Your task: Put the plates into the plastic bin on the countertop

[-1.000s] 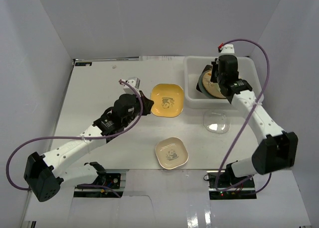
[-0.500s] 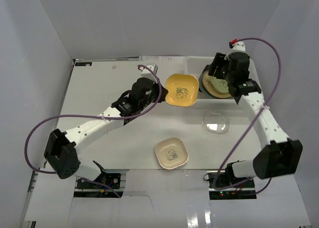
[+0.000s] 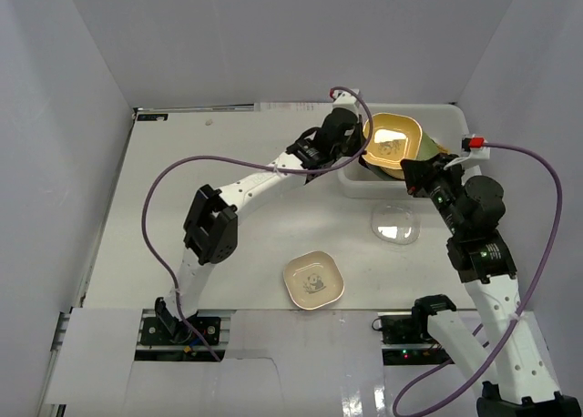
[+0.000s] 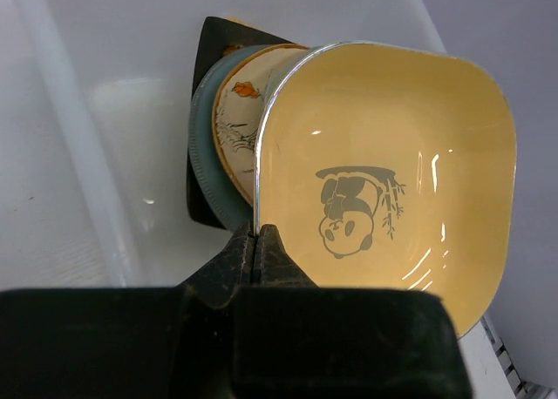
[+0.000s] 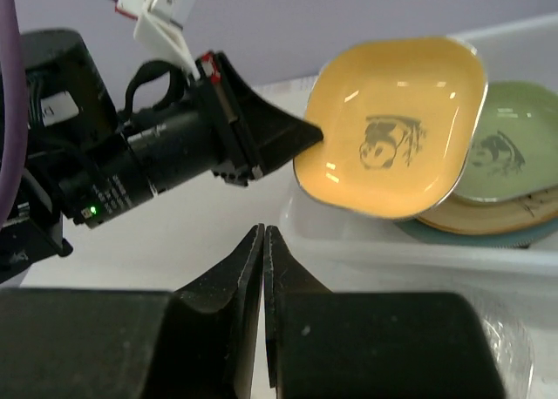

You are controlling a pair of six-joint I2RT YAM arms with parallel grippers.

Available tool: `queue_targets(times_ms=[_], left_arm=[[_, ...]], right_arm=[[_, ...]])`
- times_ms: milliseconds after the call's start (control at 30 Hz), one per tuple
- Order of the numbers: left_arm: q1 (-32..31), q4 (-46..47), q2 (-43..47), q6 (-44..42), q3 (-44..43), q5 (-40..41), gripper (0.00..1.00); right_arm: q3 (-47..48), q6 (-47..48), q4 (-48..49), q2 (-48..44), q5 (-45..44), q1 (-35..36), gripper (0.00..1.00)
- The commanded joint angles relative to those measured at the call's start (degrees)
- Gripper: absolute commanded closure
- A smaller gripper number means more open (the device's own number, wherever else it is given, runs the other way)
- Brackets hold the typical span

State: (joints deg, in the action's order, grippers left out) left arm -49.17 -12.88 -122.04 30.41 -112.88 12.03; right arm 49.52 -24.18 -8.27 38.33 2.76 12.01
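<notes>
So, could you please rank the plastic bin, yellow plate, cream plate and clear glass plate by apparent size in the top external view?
1. plastic bin
2. yellow plate and cream plate: look alike; the yellow one is lifted nearer the camera
3. clear glass plate

Top camera high behind me, looking down on the table (image 3: 182, 208), left wrist camera close over the bin (image 4: 78, 138), right wrist camera low outside it, all sharing the yellow plate (image 5: 392, 129).
</notes>
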Motion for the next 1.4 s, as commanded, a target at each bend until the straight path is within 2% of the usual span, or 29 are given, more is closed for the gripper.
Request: queue_targets(times_ms=[0,167,300,600,700,800,833,933,967,1033,1100,1133,1200,1233,1267,1300,1333,1367], left_arm=[[-1.46,-3.46,-2.93,-0.09,-9.97,2.55,1.0],[-1.63,-3.29,-10.05,2.1,-19.12,4.14,1.0],[-2.6,1.52,-15.59,3.07,-24.48,4.75,1.0],[-3.22,15.52,-24.91,9.22,-27.82,6.25,0.99],[-3.22,17.18,-26.23,9.23,-29.86,6.51,0.86],[-3.13,19.46,-24.66,7.74,-27.84,7.13,0.62],[-3.13,20.09,-24.04,7.21,-26.44,6.69,0.51],[-3.13,21.32,-20.98,4.32,-25.2,5.64,0.33],[-3.04,21.24,-19.83,3.17,-24.5,5.11,0.24],[-3.04,20.8,-15.02,-0.77,-22.66,4.84,0.17],[-3.04,20.09,-10.52,-3.42,-17.05,4.32,0.14],[-3.04,19.92,-4.85,-5.87,-14.06,3.97,0.14],[-3.04,19.3,2.12,-7.21,-0.99,2.91,0.15],[-3.04,19.21,10.33,-6.86,4.63,3.0,0.16],[-3.04,18.95,14.68,-5.73,10.86,3.35,0.16],[-3.04,18.78,19.16,-4.24,23.8,4.22,0.17],[-3.04,18.43,23.64,-2.66,30.2,4.66,0.18],[-3.13,16.42,32.04,1.27,36.27,5.01,0.19]], right_arm=[[-0.73,1.07,-4.46,-3.07,-2.41,-0.15,0.92],[-5.91,-2.7,-5.09,-12.12,-4.44,-0.15,0.92],[-8.99,-5.34,-5.09,-16.43,-0.86,-0.15,0.92],[-8.74,-5.08,-6.84,-19.25,1.37,2.66,0.92],[-7.95,-4.38,-7.63,-19.95,1.19,3.1,0.92],[-8.29,-4.2,-7.72,-19.7,1.89,3.28,0.92],[-8.73,-4.2,-7.38,-19.43,2.5,3.37,0.92],[-11.1,-4.73,-6.41,-18.29,4.97,3.28,0.92],[-11.63,-4.73,-6.32,-17.94,5.4,3.28,0.92],[-12.69,-4.03,-5.97,-17.24,5.15,3.28,0.92],[-12.95,-2.37,-6.4,-14.96,5.23,3.28,0.91],[-13.3,-1.75,-7.19,-13.99,5.49,3.28,0.89],[-14.18,-1.13,-7.28,-11.0,7.16,3.28,0.84],[-15.75,-0.87,-6.5,-10.12,7.6,3.37,0.82],[-16.81,-0.86,-5.62,-8.72,8.13,3.37,0.78],[-18.04,-1.04,-4.57,-8.19,8.05,3.37,0.68],[-20.14,-1.3,-2.38,-7.48,8.05,3.46,0.63],[-21.03,-1.3,-1.41,-6.08,7.35,3.63,0.58]])
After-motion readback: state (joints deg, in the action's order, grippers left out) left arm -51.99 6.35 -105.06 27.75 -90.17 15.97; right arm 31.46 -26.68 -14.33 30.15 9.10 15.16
